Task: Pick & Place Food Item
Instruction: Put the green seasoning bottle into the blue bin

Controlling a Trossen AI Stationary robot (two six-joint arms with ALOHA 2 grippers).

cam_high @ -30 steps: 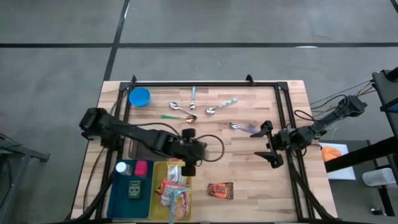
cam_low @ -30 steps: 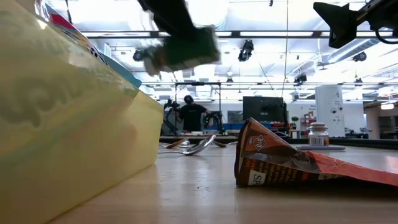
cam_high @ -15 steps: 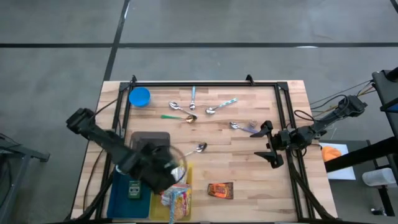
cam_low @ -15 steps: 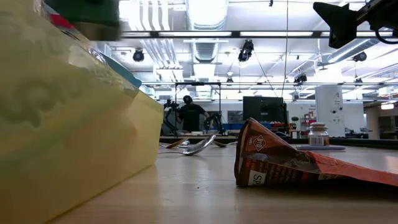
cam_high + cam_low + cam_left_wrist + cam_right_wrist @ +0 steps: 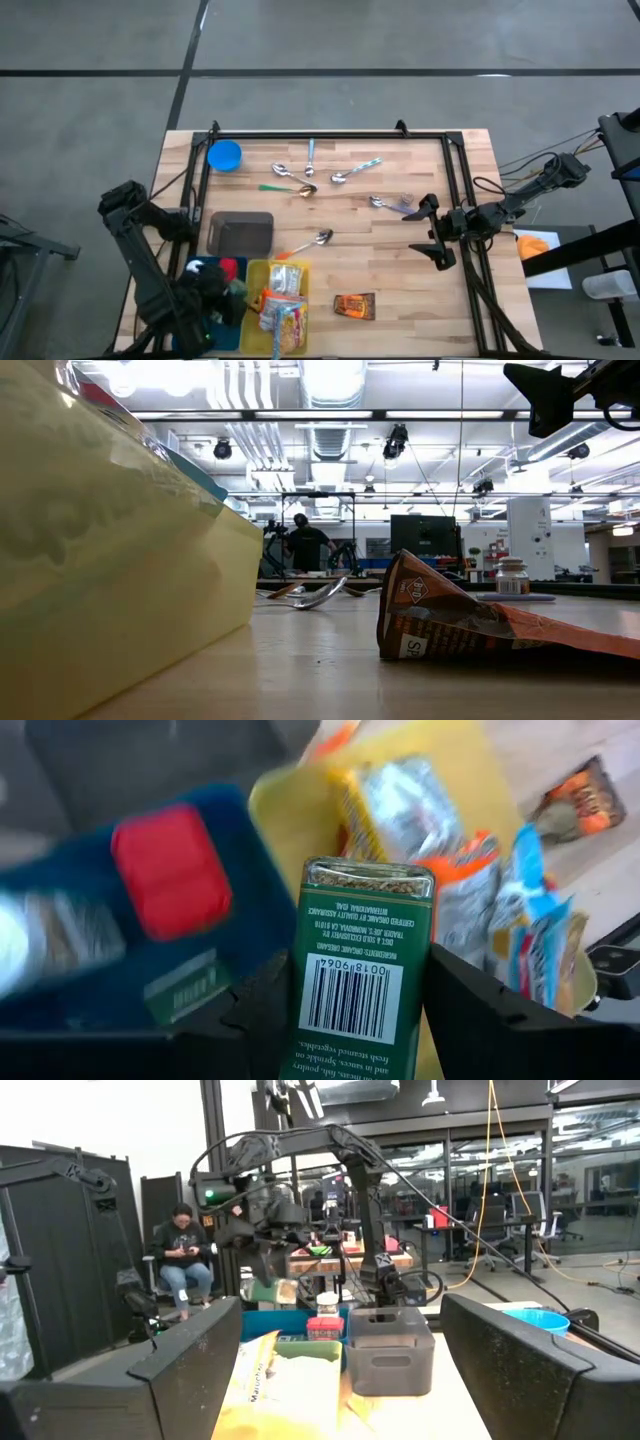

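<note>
My left gripper (image 5: 365,1020) is shut on a green spice tin (image 5: 362,960) with a barcode label. It hangs above the blue bin (image 5: 245,910), by the edge of the yellow bin (image 5: 285,810). In the high view the left gripper (image 5: 222,300) is at the table's near left. The blue bin holds a red block (image 5: 168,870) and a flat green box (image 5: 185,988). Several snack packets (image 5: 440,850) lie in the yellow bin. My right gripper (image 5: 432,232) waits open at the table's right side, holding nothing. My left gripper pinches the green tin between its two fingers (image 5: 262,1015), one on each narrow side (image 5: 300,1010) of its barcode end. The fingers lie along the tin, slanting down from above. The tin's clear-topped end (image 5: 368,875) sticks out past the fingers, clear of both bins.
A brown snack packet (image 5: 354,305) lies on the table right of the yellow bin. A dark grey tray (image 5: 241,233) sits behind the bins, with one spoon (image 5: 318,238) beside it. Farther back are several spoons (image 5: 310,180) and a blue bowl (image 5: 225,155).
My left gripper has carried the green tin from the table's middle, past the yellow bin, toward the left and near edges. It is now over the blue bin. The wrist has rolled on the way. The tin has left the low view.
</note>
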